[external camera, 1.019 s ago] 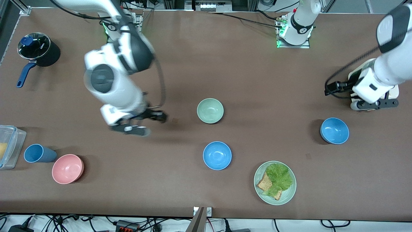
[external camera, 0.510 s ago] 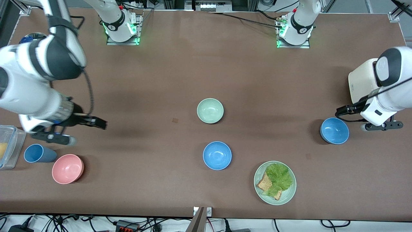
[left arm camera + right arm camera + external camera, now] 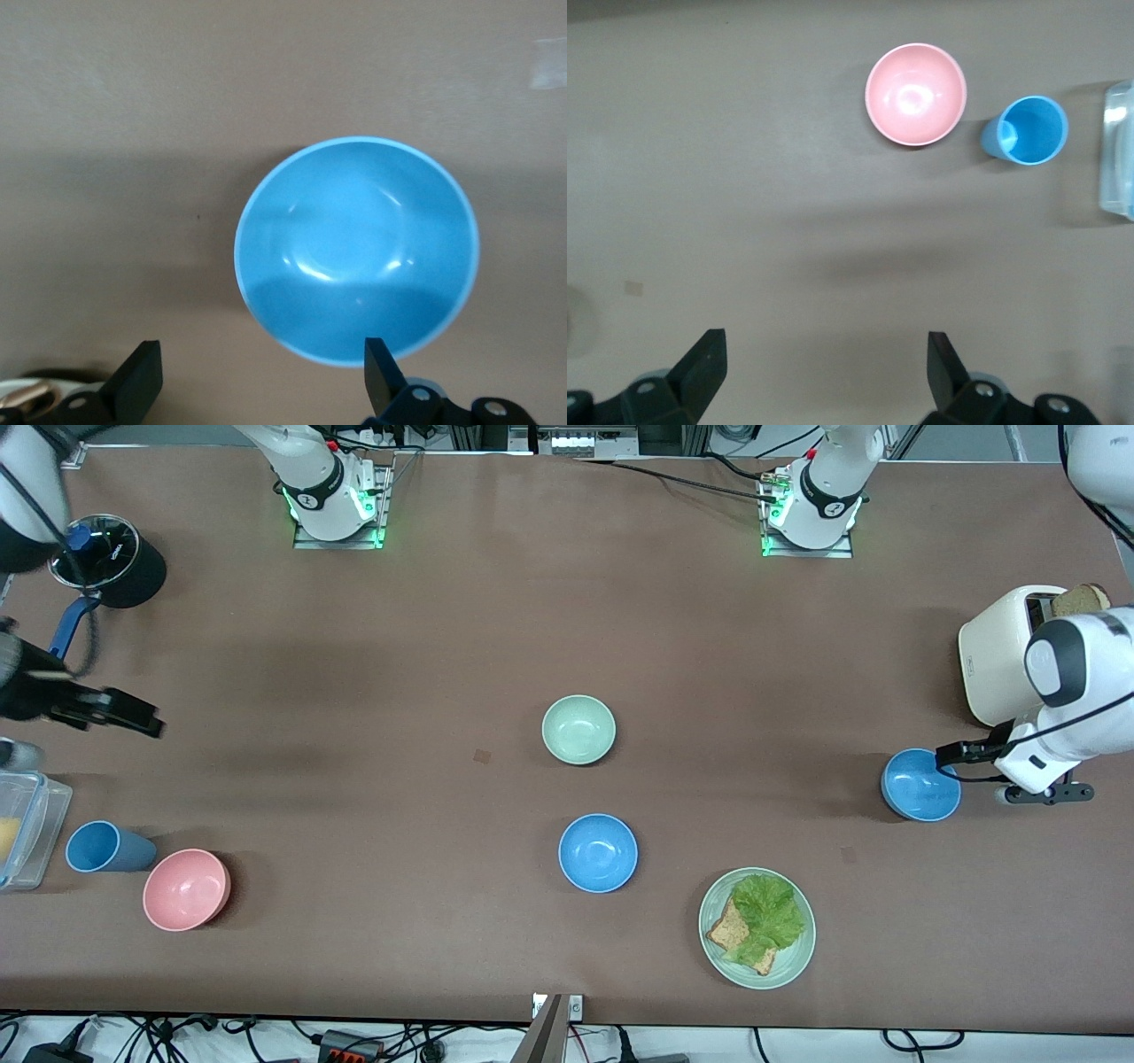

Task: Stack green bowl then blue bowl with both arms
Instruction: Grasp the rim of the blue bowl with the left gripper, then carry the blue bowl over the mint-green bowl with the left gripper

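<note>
Left claw (image 3: 946, 755), fingers spread and empty, had descended from beside the toaster (image 3: 997, 651) to the rim of the blue bowl (image 3: 920, 786) at its end of the surface (image 3: 443, 646). Right claw (image 3: 133, 717), also spread, had swung away toward the pot (image 3: 111, 562), leaving the green bowl (image 3: 578, 729) untouched mid-surface. Judgement: blue-bowl grasp imminent; stacking not begun.

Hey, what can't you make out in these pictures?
Clear container: front view's edge cuts it off; contents unclear.
Toaster: left arm covers part, front view.
Left tool: open over the blue bowl; contact unclear in both views.
Right tool: open; its arm leaves the front view's edge.
</note>
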### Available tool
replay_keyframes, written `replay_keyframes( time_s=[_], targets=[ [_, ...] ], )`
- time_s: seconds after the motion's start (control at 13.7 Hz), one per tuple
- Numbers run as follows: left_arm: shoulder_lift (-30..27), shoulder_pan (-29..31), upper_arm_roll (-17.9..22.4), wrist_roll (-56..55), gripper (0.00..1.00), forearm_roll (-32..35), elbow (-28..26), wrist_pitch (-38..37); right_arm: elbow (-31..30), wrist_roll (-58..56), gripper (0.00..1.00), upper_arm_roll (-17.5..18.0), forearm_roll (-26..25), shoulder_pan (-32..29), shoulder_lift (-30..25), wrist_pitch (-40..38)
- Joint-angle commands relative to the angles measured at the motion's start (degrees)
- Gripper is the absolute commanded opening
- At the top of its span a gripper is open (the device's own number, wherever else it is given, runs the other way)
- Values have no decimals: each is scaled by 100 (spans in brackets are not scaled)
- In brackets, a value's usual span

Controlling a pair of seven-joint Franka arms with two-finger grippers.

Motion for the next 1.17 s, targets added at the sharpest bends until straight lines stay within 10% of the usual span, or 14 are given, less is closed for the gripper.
replay_keyframes(
  time_s=[0.0,1.09],
  targets=[
    [401,11,-36,165,100,123,314,234,-160,-413,100,-16,81,-197,-192,-18],
    [754,152,-63,711,0,141,420,561,-1804,-519,100,11,-129,-162,-1369,412]
  ],
)
